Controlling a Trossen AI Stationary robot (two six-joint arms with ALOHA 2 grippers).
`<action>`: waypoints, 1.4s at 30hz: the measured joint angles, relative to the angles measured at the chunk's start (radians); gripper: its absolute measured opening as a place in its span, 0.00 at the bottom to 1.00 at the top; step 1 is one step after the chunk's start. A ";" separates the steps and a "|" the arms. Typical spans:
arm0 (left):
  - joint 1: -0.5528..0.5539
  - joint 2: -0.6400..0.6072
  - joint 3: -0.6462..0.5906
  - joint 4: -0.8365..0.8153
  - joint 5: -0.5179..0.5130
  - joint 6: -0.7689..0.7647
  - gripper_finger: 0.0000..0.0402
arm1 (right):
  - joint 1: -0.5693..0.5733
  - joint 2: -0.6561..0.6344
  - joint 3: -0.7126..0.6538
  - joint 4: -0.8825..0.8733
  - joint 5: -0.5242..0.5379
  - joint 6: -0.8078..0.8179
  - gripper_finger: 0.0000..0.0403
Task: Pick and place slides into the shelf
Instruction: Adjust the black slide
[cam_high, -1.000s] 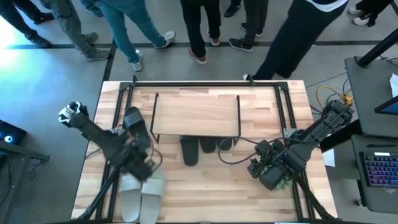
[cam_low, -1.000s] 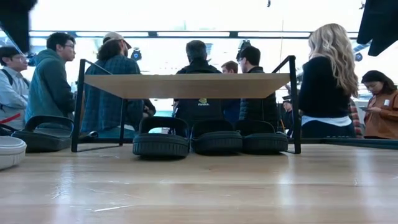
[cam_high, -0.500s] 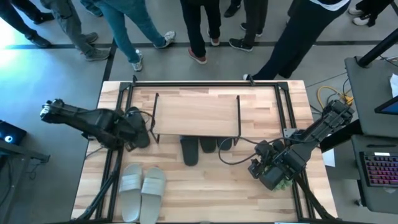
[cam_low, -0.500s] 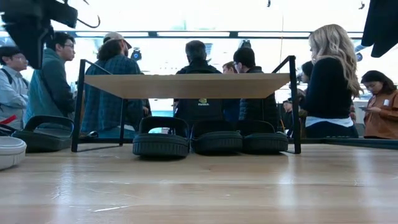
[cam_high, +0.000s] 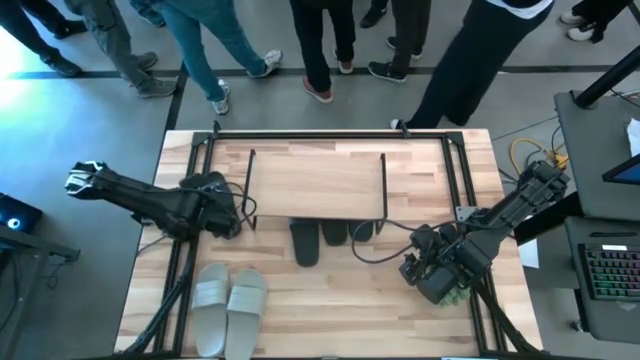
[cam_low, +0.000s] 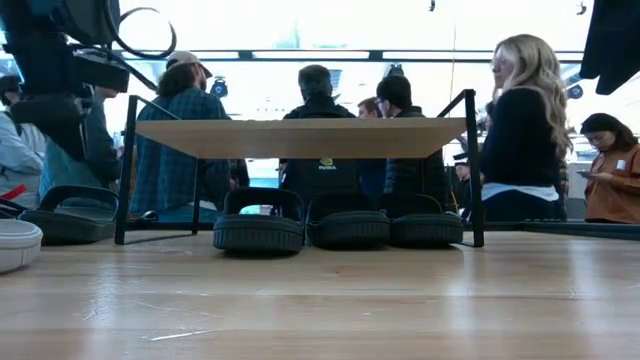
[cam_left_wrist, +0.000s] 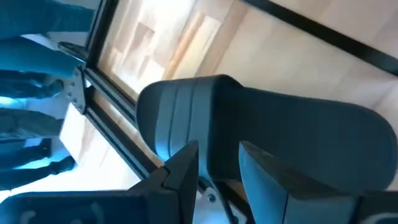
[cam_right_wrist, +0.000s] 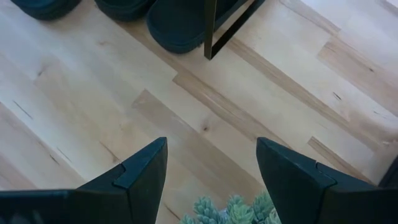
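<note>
A black slide (cam_high: 207, 186) lies on the table left of the shelf (cam_high: 315, 180), outside its left leg (cam_low: 124, 170). My left gripper (cam_high: 222, 214) hangs above it, pointing slantwise down; its fingers stand a little open over the slide (cam_left_wrist: 261, 124) with nothing between them. Three black slides (cam_low: 340, 222) stand side by side under the shelf's board (cam_low: 300, 138). Two pale slides (cam_high: 228, 308) lie side by side near the front left. My right gripper (cam_high: 428, 278) waits open above bare wood at the right (cam_right_wrist: 211, 155).
Black metal rails (cam_high: 190, 260) run along the table's edges. Something small, green and plant-like (cam_right_wrist: 231, 208) sits beneath my right gripper. People stand beyond the far edge (cam_low: 320, 130). Bare wood lies between the shelf and the near edge (cam_high: 340, 310).
My left gripper has gone from above the pale slides toward the far edge, to the black slide left of the shelf, and has come down into the low view's upper left. The slides have stayed where they were.
</note>
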 joint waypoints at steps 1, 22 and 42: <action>0.005 -0.008 0.000 0.003 0.027 0.000 0.25 | 0.000 0.000 0.000 -0.001 0.000 0.000 0.59; 0.414 -0.090 0.014 0.039 0.225 0.319 0.25 | 0.000 0.000 -0.066 0.001 -0.009 0.027 0.59; 0.476 0.208 0.004 0.063 0.140 0.421 0.25 | 0.000 -0.050 -0.066 0.010 -0.140 0.016 0.59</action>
